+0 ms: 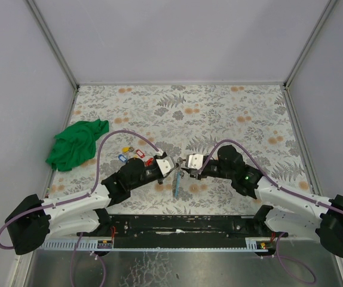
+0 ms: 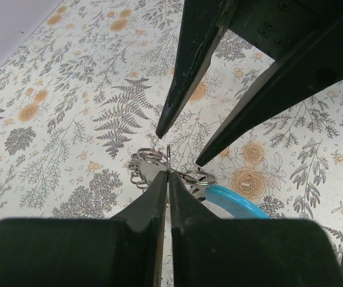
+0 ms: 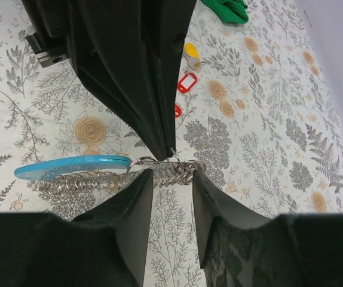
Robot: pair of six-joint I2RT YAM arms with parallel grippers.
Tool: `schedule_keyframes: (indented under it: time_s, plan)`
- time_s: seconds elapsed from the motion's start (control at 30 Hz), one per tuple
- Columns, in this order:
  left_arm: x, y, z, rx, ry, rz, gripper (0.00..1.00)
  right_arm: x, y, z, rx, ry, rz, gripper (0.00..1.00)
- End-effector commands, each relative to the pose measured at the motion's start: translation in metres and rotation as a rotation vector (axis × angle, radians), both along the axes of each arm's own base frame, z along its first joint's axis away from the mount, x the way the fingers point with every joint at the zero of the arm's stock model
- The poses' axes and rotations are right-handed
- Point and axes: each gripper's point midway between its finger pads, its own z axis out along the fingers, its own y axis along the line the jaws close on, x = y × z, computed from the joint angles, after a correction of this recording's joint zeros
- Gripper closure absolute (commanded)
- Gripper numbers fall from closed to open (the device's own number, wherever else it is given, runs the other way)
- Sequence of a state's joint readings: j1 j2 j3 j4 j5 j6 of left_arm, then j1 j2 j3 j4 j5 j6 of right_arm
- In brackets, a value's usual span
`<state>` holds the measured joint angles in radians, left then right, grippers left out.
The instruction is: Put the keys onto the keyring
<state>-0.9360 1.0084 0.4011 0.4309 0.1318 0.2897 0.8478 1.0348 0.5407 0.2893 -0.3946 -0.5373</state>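
Note:
The keyring hangs between my two grippers: a light-blue arc (image 1: 177,184) (image 2: 237,202) (image 3: 70,167), a metal chain (image 3: 82,182) and a cluster of small metal rings (image 3: 180,170) (image 2: 144,166). My left gripper (image 1: 172,169) (image 2: 168,173) is shut on a thin metal ring of the keyring. Its fingertips (image 3: 167,143) come down from the top of the right wrist view. My right gripper (image 1: 184,167) (image 3: 172,179) is open, its jaws either side of the ring cluster. The keys lie loose on the table to the left, with yellow (image 1: 125,150) (image 3: 190,54), blue (image 1: 122,158) and red (image 1: 139,154) (image 3: 187,82) tags.
A crumpled green cloth (image 1: 76,143) (image 3: 225,9) lies at the far left of the floral table (image 1: 231,113). White walls close the table on three sides. Purple cables (image 1: 115,136) arc over both arms.

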Motion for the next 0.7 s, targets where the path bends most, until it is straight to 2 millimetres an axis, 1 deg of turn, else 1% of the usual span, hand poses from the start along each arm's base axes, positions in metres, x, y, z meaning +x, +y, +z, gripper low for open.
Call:
schedule_keyframes:
  time_s: [0.0, 0.17, 0.23, 0.33, 0.5, 0.57, 0.67]
  plan:
    - [-0.001, -0.002, 0.016, -0.023, -0.063, -0.026, 1.00, 0.005, 0.005, 0.031, 0.027, -0.083, 0.038, 0.63]
    - [-0.002, -0.004, 0.019, -0.034, -0.066, -0.037, 1.00, 0.011, 0.009, 0.031, 0.046, -0.069, 0.017, 0.71]
    - [-0.003, -0.004, 0.019, -0.036, -0.064, -0.041, 1.00, 0.011, 0.012, 0.033, 0.073, -0.062, 0.015, 0.73]
    - [-0.003, -0.005, 0.020, -0.045, -0.061, -0.041, 1.00, 0.010, 0.015, 0.030, 0.092, -0.041, 0.023, 0.76]
    - [-0.006, -0.005, 0.023, -0.066, -0.058, -0.050, 1.00, 0.019, 0.012, 0.024, 0.103, -0.041, -0.039, 0.84]
    - [-0.008, -0.006, 0.023, -0.074, -0.055, -0.055, 1.00, 0.024, 0.009, 0.022, 0.109, -0.056, -0.068, 0.88]
    - [-0.010, -0.006, 0.024, -0.087, -0.050, -0.064, 1.00, 0.029, 0.008, 0.025, 0.132, -0.086, -0.092, 0.94]
